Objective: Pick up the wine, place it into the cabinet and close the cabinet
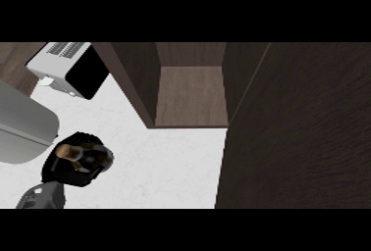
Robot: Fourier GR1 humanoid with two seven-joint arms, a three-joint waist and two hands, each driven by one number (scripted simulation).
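My left hand [71, 169] shows at the lower left, over the white counter [167, 162], with its black fingers curled round the wine bottle [74, 152]. Of the bottle I see only a brownish top and a bit of glass from above; the hand hides the rest. The cabinet [190, 93] stands open at the top centre, and its wooden shelf is bare. Its dark door [297, 132] is swung out and fills the right side of the view. The hand with the bottle is well to the left of the cabinet opening and nearer to me. My right hand is out of sight.
A white appliance with a black front [76, 68] sits at the upper left. A large grey rounded object [22, 127] lies along the left edge, close to my left hand. White counter stretches between the hand and the cabinet.
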